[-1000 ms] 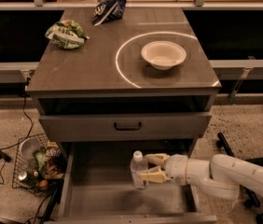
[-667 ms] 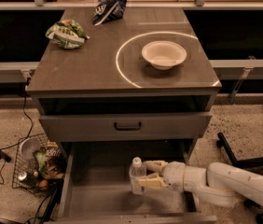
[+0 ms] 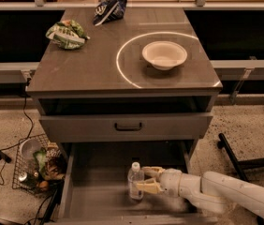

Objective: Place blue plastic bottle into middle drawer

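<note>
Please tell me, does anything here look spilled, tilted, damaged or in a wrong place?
Nothing serious. The blue plastic bottle stands upright, capped, on the floor of the open middle drawer, with the gripper at it. The bowl sits upright on the cabinet top. Only the snack bags look crumpled.

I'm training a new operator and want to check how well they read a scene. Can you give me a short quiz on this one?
1. True or false: the blue plastic bottle stands upright inside the open middle drawer.
2. What sits inside the white ring on the cabinet top? A) a white bowl B) a green snack bag C) a dark blue snack bag
3. Fill in: the tool is down in the drawer, on the picture's ___ side of the bottle.

Key: 1 true; 2 A; 3 right.
</note>
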Tool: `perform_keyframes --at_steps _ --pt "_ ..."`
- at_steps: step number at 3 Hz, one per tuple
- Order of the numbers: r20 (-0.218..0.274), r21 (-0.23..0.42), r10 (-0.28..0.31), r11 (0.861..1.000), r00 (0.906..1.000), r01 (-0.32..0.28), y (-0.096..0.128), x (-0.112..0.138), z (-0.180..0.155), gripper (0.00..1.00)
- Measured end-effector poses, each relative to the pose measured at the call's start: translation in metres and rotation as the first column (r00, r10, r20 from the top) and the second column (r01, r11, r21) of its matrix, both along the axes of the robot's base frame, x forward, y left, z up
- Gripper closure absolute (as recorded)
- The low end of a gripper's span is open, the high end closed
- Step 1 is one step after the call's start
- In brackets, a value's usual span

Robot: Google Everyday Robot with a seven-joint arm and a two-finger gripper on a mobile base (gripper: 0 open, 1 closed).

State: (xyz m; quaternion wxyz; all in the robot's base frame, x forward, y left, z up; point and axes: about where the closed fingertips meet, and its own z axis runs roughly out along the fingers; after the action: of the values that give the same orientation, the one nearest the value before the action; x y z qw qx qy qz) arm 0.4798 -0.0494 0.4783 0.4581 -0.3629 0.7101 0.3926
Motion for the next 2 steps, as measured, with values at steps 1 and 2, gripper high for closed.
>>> perform_keyframes --at_steps 1,2 --pt "0.001 0.005 -0.006 1.000 1.0000 0.006 0.0008 0.0060 -0.0097 1.00" --pt "0.011 0.023 -0.016 1.000 0.9998 0.016 -0.0012 0.0113 -0.0183 1.00"
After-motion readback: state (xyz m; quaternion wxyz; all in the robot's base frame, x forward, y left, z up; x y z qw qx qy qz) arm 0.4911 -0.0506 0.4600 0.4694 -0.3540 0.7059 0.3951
